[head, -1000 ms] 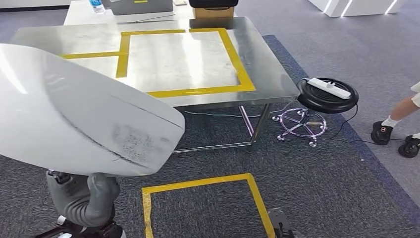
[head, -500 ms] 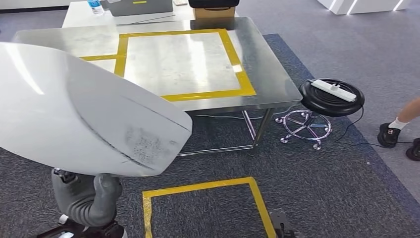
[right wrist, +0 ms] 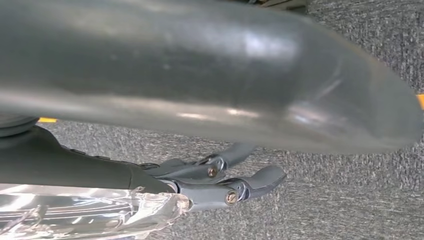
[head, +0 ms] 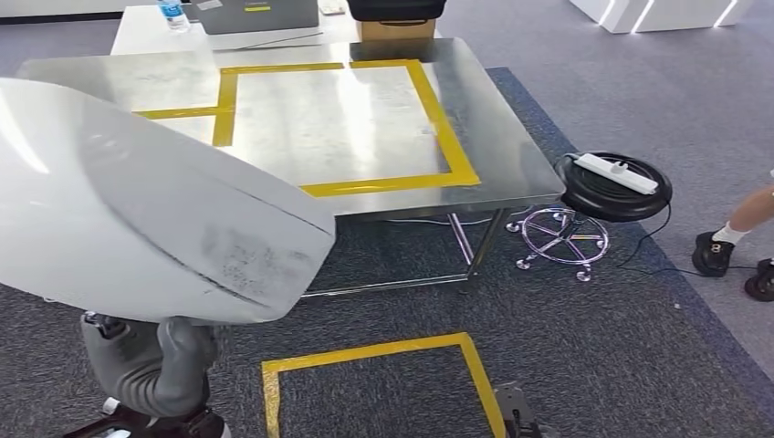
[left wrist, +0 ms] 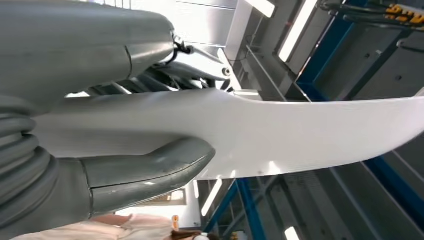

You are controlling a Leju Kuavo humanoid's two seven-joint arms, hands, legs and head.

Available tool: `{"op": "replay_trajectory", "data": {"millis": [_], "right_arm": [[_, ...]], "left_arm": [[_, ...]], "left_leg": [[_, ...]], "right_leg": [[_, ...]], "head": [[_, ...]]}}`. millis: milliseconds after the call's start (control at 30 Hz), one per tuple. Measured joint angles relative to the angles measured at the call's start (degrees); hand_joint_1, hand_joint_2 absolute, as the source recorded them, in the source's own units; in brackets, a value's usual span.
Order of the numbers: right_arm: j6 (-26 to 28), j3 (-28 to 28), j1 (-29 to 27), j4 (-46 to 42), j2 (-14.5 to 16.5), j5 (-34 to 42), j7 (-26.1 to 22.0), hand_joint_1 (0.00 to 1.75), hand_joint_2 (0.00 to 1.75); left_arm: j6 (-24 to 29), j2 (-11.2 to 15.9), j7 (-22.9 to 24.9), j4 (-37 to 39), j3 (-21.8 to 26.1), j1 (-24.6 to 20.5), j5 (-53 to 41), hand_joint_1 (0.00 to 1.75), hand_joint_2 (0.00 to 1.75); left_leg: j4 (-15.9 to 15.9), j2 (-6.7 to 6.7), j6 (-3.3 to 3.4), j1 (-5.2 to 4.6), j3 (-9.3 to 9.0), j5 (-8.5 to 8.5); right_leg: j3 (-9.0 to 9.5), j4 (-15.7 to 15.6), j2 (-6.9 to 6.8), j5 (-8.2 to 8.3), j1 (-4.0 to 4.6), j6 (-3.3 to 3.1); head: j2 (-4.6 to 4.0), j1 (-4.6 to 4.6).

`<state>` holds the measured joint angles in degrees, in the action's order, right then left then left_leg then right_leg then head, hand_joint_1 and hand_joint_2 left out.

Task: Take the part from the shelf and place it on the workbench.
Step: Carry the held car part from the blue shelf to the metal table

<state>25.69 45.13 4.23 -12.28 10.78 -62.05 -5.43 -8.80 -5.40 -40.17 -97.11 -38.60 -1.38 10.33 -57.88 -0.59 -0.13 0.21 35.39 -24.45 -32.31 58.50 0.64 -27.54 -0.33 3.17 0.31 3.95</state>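
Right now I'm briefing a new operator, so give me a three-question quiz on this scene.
1. True or false: the white part already lies on the workbench.
2. What holds the part? A) left robot hand B) a person C) the stool
3. Fill in: the power strip lies on the ____.

Key: 1 false, it is held short of the workbench. 2 A. 3 stool.
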Motion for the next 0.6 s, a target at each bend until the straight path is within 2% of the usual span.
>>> {"op": "replay_trajectory", "data": {"millis": [33,67,133,167,200,233,300,333,367,400,433,533,567,600], "right_arm": [[0.0,0.0,0.0,0.0,0.0,0.0,0.0,0.0,0.0],[0.0,0.0,0.1,0.0,0.0,0.0,0.0,0.0,0.0],[0.0,0.0,0.1,0.0,0.0,0.0,0.0,0.0,0.0],[0.0,0.0,0.0,0.0,0.0,0.0,0.0,0.0,0.0],[0.0,0.0,0.0,0.0,0.0,0.0,0.0,0.0,0.0],[0.0,0.0,-0.1,0.0,0.0,0.0,0.0,0.0,0.0],[0.0,0.0,0.0,0.0,0.0,0.0,0.0,0.0,0.0],[0.0,0.0,0.0,0.0,0.0,-0.1,0.0,0.0,0.0],[0.0,0.0,0.1,0.0,0.0,-0.2,-0.1,0.0,0.0],[-0.1,0.0,0.2,0.0,0.0,-0.2,-0.1,0.0,0.0],[-0.1,0.0,0.3,0.0,0.0,-0.3,-0.1,0.0,0.0],[-0.1,0.0,0.2,0.0,0.0,-0.4,-0.1,0.0,0.0],[-0.2,0.0,0.2,0.0,0.0,-0.5,-0.1,0.0,0.0],[-0.2,0.0,0.2,0.0,0.0,-0.5,-0.1,0.0,0.0]], "left_arm": [[0.0,0.0,0.0,0.0,0.0,0.0,0.0,1.75,1.75],[0.0,-0.1,0.0,0.0,0.0,0.0,0.0,1.75,1.75],[0.0,-0.1,0.0,0.0,0.0,0.0,0.0,1.75,1.75],[0.0,-0.1,0.0,0.0,0.0,0.0,0.0,1.75,1.75],[0.0,-0.1,0.0,0.0,0.0,0.0,0.0,1.75,1.75],[-0.1,-0.1,0.0,0.0,0.0,0.1,0.0,1.75,1.75],[-0.4,-0.1,0.0,0.0,0.0,0.0,0.0,1.75,1.75],[-0.5,-0.1,0.0,0.0,0.0,0.0,0.0,1.75,1.75],[-0.6,-0.1,0.0,0.0,0.0,0.0,0.0,1.75,1.75],[-0.7,-0.1,0.0,0.0,0.0,0.0,-0.1,1.75,1.75],[-0.9,-0.1,0.0,0.0,0.0,-0.1,-0.3,1.75,1.75],[-1.0,-0.2,0.0,-0.2,-0.1,-0.2,-0.7,1.75,1.75],[-1.0,-0.2,0.0,-0.3,-0.1,-0.3,-0.7,1.75,1.75],[-1.0,-0.1,0.0,-0.3,-0.1,-0.4,-0.7,1.75,1.75]], "left_leg": [[0.1,0.0,0.34,0.11,-0.16,-0.07],[0.1,0.02,0.62,0.23,-0.33,-0.14],[0.1,0.05,0.96,0.21,-0.51,-0.37],[0.1,0.02,1.04,0.18,-0.58,-0.47],[0.1,-0.03,1.08,0.16,-0.72,-0.59],[0.1,-0.09,1.06,0.15,-0.96,-0.75],[0.1,-0.19,0.82,0.15,-1.67,-1.27],[0.1,-0.22,0.56,0.05,-1.95,-1.7],[0.1,-0.25,0.27,-0.06,-2.12,-2.14],[0.2,-0.27,-0.06,-0.13,-2.22,-2.53],[0.3,-0.3,-0.39,-0.18,-2.31,-2.8],[-0.4,-0.22,-1.37,-0.06,-2.74,-3.65],[-2.5,-0.17,-1.68,-0.06,-1.85,-4.49],[-5.7,-0.14,-1.9,-0.03,0.0,-5.5]], "right_leg": [[-0.45,1.1,-0.06,-0.72,-0.02,0.29],[-1.61,3.4,-0.1,-1.98,-0.05,0.53],[-5.58,11.0,-0.17,-5.11,-0.09,0.81],[-7.56,14.4,-0.17,-6.0,-0.12,0.86],[-8.71,15.9,-0.17,-5.79,-0.12,0.84],[-8.74,15.1,-0.17,-4.46,-0.11,0.75],[-5.94,8.3,-0.2,-0.09,-0.12,0.48],[-4.22,4.5,-0.21,1.19,-0.08,0.31],[-2.93,1.9,-0.21,1.71,-0.04,0.08],[-2.25,0.6,-0.19,1.52,0.05,-0.2],[-2.03,0.4,-0.14,0.98,0.17,-0.53],[-0.78,0.0,-0.02,0.75,0.02,-1.63],[-0.1,-0.1,-0.02,0.58,-0.15,-1.93],[0.47,-0.2,-0.04,0.23,-0.22,-2.11]], "head": [[0.01,0.1],[0.01,0.21],[0.02,0.43],[0.02,0.45],[0.02,0.46],[0.02,0.46],[0.01,0.46],[0.01,0.45],[0.01,0.41],[0.01,0.36],[0.01,0.32],[0.02,0.06],[0.02,-0.15],[0.01,-0.38]]}}
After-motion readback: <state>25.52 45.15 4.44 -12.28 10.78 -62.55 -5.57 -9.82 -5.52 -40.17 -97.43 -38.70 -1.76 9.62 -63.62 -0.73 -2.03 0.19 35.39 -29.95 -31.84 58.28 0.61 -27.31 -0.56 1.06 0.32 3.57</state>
